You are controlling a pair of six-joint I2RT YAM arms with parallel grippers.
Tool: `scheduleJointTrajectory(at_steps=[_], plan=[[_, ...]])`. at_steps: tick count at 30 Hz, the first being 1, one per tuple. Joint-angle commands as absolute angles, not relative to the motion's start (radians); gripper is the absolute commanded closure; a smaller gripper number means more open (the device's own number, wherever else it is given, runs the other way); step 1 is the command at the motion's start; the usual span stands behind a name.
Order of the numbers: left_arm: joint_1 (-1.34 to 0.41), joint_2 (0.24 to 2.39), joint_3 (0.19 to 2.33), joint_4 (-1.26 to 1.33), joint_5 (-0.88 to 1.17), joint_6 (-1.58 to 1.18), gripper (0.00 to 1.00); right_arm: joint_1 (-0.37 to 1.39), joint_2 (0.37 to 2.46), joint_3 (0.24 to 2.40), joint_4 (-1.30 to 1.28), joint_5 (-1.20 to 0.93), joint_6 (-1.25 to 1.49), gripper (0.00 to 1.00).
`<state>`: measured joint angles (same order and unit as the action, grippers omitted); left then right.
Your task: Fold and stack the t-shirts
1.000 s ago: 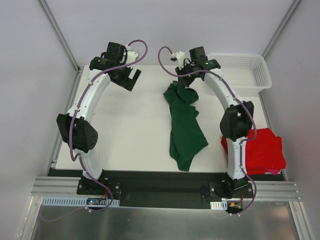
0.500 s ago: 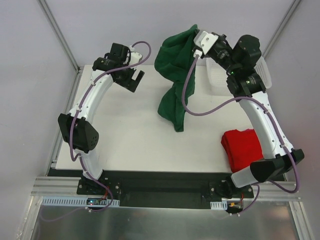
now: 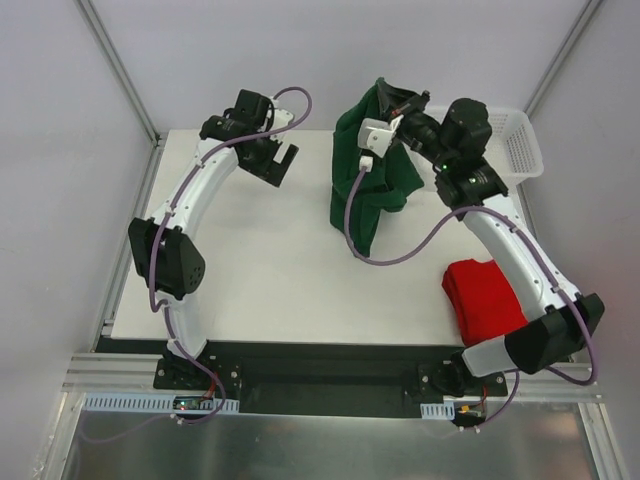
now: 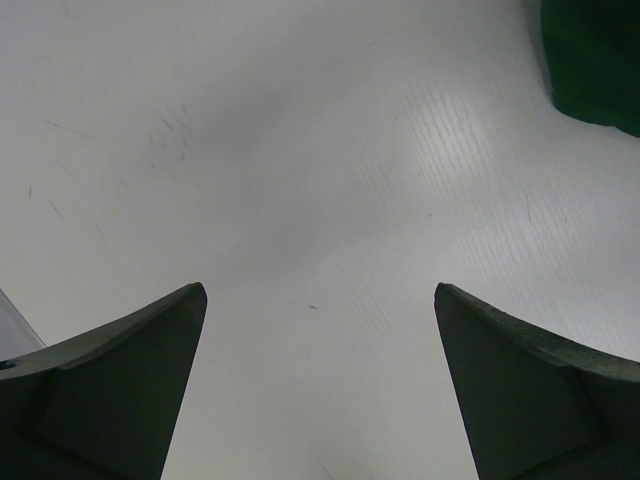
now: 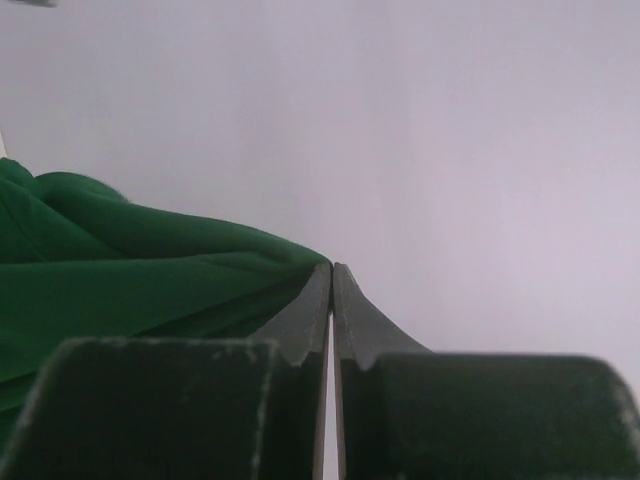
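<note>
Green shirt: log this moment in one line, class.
right gripper: shut on green shirt, hanging | left gripper: open, empty | red shirt: on table

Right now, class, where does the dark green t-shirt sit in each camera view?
Top external: green t-shirt hangs centre-right from the right gripper.
Left wrist: green t-shirt in the top right corner.
Right wrist: green t-shirt at left, pinched by the right gripper.
Shared landmark: right gripper links top and right wrist; table links top and left wrist.

White table (image 3: 260, 270) enclosed by plain pale walls (image 3: 60, 120), evenly lit.
</note>
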<state>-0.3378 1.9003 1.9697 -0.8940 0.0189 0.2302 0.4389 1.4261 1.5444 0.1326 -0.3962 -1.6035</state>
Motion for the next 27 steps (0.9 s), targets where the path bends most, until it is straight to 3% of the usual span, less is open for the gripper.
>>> scheduleJointTrajectory(at_steps=[1, 5, 11, 13, 17, 18, 19, 20, 22, 24, 27], plan=[[-0.376, 1.881, 2.022, -0.87, -0.026, 0.213, 0.01, 0.46, 1.519, 1.69, 0.478, -0.37, -1.726, 0.99], [-0.403, 1.861, 1.996, -0.862, -0.066, 0.221, 0.01, 0.482, 1.709, 2.003, 0.63, -0.115, -1.638, 0.99], [-0.434, 1.852, 1.962, -0.854, -0.1, 0.222, 0.01, 0.5, 1.554, 1.617, 0.469, -0.094, -1.528, 0.99], [-0.44, 1.85, 1.956, -0.856, -0.124, 0.224, 0.01, 0.515, 1.584, 1.655, 0.501, -0.057, -1.534, 0.99], [-0.44, 1.833, 1.915, -0.85, -0.187, 0.222, 0.01, 0.493, 1.865, 2.314, 0.467, -0.031, -1.564, 0.99], [-0.439, 1.827, 1.901, -0.848, -0.187, 0.222, 0.01, 0.476, 2.028, 2.699, 0.403, -0.066, -1.572, 0.99], [-0.44, 1.815, 1.876, -0.847, -0.189, 0.218, 0.01, 0.472, 2.06, 2.777, 0.42, -0.177, -1.607, 0.99], [-0.44, 1.809, 1.867, -0.845, -0.189, 0.218, 0.01, 0.476, 2.051, 2.752, 0.487, -0.225, -1.714, 0.99], [-0.44, 1.799, 1.847, -0.841, -0.193, 0.219, 0.01, 0.508, 1.858, 2.35, 0.76, -0.308, -1.758, 0.99], [-0.44, 1.798, 1.835, -0.838, -0.196, 0.213, 0.01, 0.567, 1.659, 2.004, 0.757, -0.273, -1.746, 0.99], [-0.44, 1.802, 1.841, -0.835, -0.181, 0.196, 0.01, 0.615, 1.548, 1.695, 0.685, -0.096, -1.624, 0.99]])
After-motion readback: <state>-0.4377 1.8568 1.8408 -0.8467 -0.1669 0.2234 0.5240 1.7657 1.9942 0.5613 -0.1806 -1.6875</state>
